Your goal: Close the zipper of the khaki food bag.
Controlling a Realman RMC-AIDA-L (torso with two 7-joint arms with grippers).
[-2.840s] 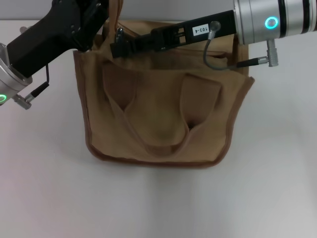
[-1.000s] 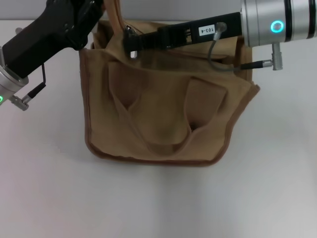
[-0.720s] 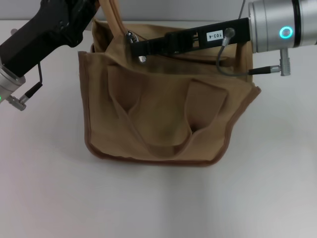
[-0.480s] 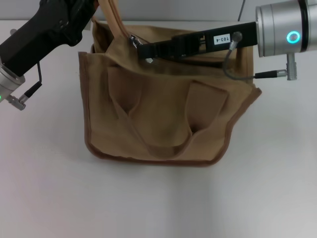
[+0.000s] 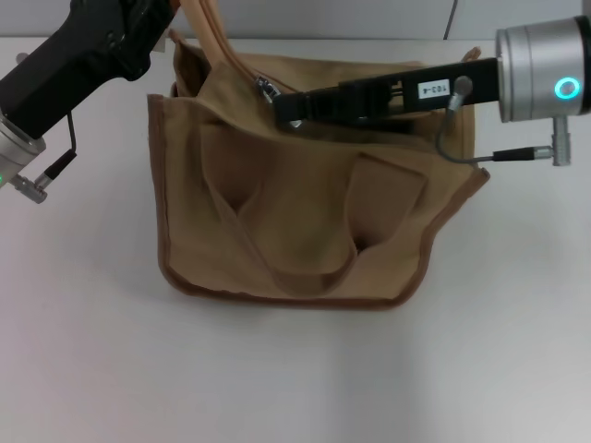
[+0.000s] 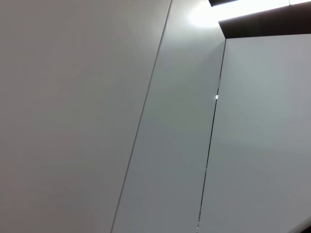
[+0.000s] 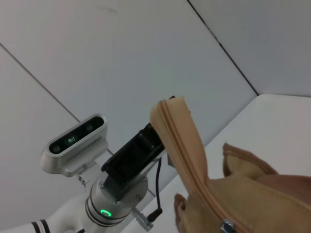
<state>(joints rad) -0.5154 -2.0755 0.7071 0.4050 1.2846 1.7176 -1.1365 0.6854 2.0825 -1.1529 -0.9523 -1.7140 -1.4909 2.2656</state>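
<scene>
The khaki food bag [image 5: 295, 231] stands on the white table, front pocket and one handle facing me. My left gripper [image 5: 177, 9] is at the bag's far left corner, shut on the raised khaki end strip [image 5: 205, 32] and holding it up. It also shows in the right wrist view [image 7: 158, 136], gripping that strip [image 7: 177, 131]. My right gripper [image 5: 286, 108] reaches across the bag's top and is shut on the pull tab of the zipper's silver slider [image 5: 268, 89], about a third of the way along. The slider also shows in the right wrist view [image 7: 227, 225].
The white table [image 5: 277, 388] surrounds the bag, with a grey wall behind it. My right arm's cable [image 5: 452, 138] hangs over the bag's right top corner. The left wrist view shows only wall panels [image 6: 146, 121].
My right gripper has moved to the right along the bag's top, drawing the slider with it. My left gripper still holds the end strip up and the bag's left side stands about the same.
</scene>
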